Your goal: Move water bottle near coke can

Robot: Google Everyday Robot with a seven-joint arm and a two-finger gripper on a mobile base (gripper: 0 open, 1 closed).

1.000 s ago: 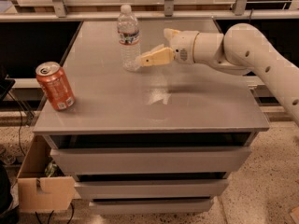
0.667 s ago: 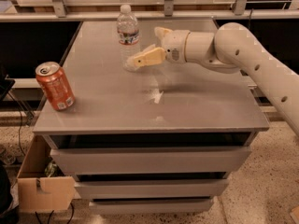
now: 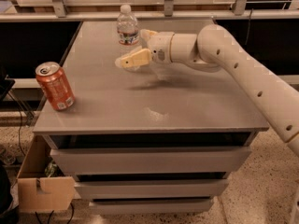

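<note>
Speckled terrazzo floor surrounds a gray drawer cabinet whose flat metal top serves as the work surface. A metal rail runs along behind it, and an open cardboard box sits on the floor at the cabinet's near left corner.

The water bottle stands upright about midway back on the top, a little left of centre, white cap up and label band facing the camera. The coke can stands upright at the left side of the top, close to the near left corner, well apart from the bottle.

The white arm reaches in from the right, low over the far half of the top. Its gripper points left at the bottle's lower part, with its jaws spread wide. One of the tan fingers lies on the near side, just in front of the bottle's base, and the other shows just right of the bottle at label height. Whether either finger touches the bottle cannot be told. The bottle is not clamped.
</note>
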